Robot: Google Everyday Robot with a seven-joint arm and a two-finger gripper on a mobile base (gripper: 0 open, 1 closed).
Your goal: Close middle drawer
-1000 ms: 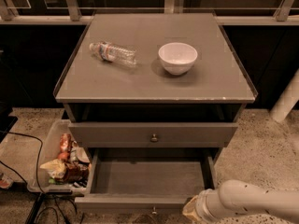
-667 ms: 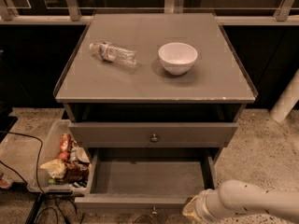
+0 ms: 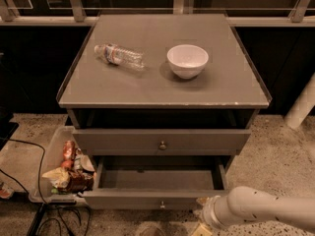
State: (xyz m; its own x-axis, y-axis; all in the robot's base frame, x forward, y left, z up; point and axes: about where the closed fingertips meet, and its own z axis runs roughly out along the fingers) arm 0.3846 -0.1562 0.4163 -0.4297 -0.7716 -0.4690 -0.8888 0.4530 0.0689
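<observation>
Hand (image 3: 201,216) near open middle drawer's (image 3: 147,198) front, snack bin (image 3: 45,154) at left

Gripper (image 3: 201,216) low at the frame's bottom, right of centre. Well above it, on the grey cabinet top (image 3: 231,90): white bowl (image 3: 187,60), upright, empty. Further up-left, clear plastic bottle (image 3: 118,56) on its side, apart from the bowl. Left of the gripper, on the speckled floor (image 3: 275,151): clear bin (image 3: 49,156) holding snack packets (image 3: 69,173); black cables (image 3: 49,218) just below. Up-right, a white post (image 3: 301,107).
</observation>
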